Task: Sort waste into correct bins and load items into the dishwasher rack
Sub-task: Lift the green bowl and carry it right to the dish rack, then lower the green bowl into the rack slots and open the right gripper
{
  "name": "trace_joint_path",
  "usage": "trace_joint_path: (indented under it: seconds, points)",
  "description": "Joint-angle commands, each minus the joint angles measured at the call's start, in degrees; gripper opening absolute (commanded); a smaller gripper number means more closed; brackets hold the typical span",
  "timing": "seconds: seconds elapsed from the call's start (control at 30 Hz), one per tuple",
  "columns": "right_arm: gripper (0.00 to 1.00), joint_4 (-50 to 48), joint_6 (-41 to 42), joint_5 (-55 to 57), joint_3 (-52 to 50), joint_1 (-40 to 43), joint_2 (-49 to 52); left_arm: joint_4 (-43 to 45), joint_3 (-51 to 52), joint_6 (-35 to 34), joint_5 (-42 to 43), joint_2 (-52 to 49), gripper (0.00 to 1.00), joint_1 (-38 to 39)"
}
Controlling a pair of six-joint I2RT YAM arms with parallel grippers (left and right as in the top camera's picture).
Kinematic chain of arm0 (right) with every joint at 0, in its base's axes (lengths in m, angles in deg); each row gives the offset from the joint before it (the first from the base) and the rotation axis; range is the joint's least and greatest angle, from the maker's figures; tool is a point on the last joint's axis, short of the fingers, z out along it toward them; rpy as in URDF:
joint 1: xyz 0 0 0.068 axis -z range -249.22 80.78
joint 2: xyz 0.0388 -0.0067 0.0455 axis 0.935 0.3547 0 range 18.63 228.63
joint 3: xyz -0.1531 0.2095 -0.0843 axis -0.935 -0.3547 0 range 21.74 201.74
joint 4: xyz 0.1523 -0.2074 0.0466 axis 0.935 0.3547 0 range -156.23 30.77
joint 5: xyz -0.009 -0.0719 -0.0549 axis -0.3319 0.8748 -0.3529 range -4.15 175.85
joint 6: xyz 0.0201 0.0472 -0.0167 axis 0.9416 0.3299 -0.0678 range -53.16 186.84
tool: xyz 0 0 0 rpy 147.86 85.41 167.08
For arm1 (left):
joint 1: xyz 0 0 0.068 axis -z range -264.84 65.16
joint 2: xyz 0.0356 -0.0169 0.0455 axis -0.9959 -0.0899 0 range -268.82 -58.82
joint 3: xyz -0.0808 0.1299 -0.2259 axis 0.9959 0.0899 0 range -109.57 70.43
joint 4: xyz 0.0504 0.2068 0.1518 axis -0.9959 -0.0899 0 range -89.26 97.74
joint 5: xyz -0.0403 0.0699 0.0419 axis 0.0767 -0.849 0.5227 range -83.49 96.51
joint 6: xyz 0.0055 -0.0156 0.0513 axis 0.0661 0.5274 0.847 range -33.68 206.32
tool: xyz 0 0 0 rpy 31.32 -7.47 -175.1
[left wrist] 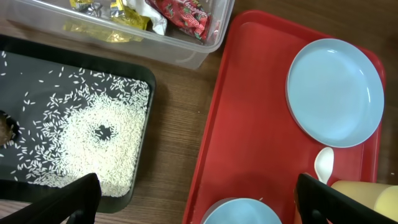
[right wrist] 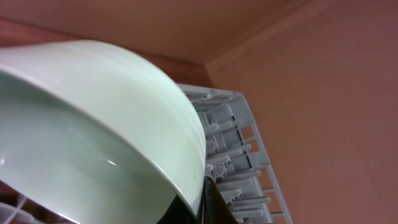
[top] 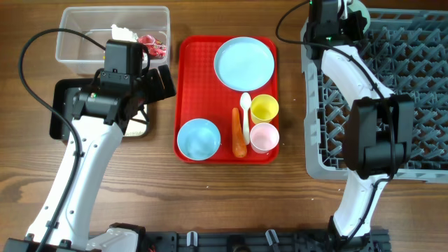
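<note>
One bowl (right wrist: 93, 124) clamped by its rim in right gripper (right wrist: 200, 208) over rack (right wrist: 242, 168) far-left corner; rim grip likely suits standing it on edge. Jaws of left gripper (left wrist: 198, 202) wide apart, empty.

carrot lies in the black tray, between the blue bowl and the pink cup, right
Wrong place: the carrot lies on the red tray, between the blue bowl and the pink cup, as the overhead view shows.
</note>
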Motion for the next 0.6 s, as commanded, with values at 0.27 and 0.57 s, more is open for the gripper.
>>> trace_joint_path:
  seconds: [0.27,0.57]
  points:
    - [0.04,-3.6,1.4,-6.5,-0.1,-2.2,1.5,0.0,0.0,-0.5,-0.4,-0.4,1.00,-0.3]
    - [0.04,-5.3,2.1,-1.8,-0.1,-2.2,2.4,0.0,0.0,-0.5,-0.4,-0.4,1.00,-0.3]
